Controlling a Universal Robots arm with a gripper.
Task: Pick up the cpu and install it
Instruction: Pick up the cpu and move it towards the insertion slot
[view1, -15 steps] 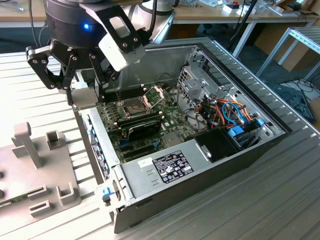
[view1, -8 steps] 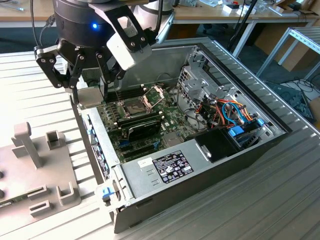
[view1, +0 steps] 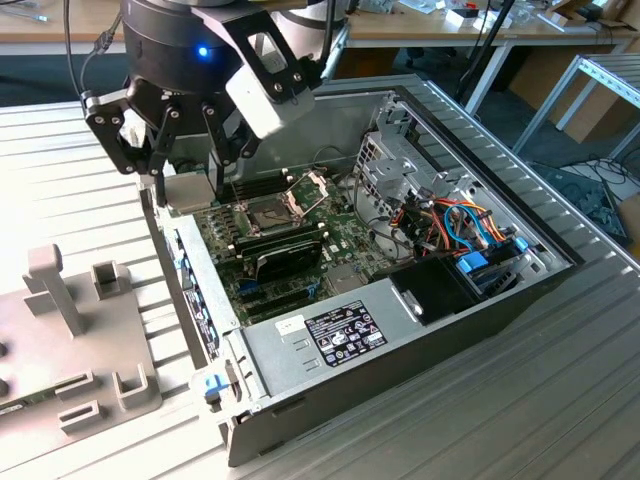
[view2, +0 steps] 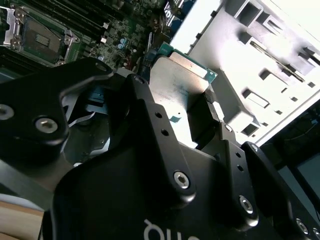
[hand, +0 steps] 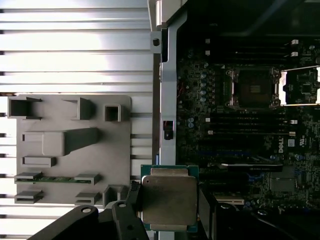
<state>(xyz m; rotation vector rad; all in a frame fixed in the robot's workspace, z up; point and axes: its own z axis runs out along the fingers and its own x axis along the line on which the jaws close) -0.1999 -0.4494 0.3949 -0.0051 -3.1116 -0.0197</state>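
My gripper (view1: 186, 192) is shut on the cpu (view1: 188, 193), a flat silver-grey square chip with a green edge. It holds the chip in the air above the near-left wall of the open computer case (view1: 200, 300). In both wrist views the cpu (hand: 169, 200) (view2: 177, 82) sits between the black fingers (view2: 150, 115). The socket (view1: 272, 213) on the green motherboard (view1: 340, 240) lies open, and its hinged metal frame (view1: 309, 187) stands lifted. In the first wrist view the socket (hand: 252, 89) is well away from the chip, across the board.
A grey fixture plate (view1: 70, 330) (hand: 70, 150) with slots and posts lies on the slatted table beside the case. Inside the case are a black oblong module (view1: 285, 262), the power supply (view1: 330, 335), a metal drive cage (view1: 400, 160) and coloured cables (view1: 460, 225).
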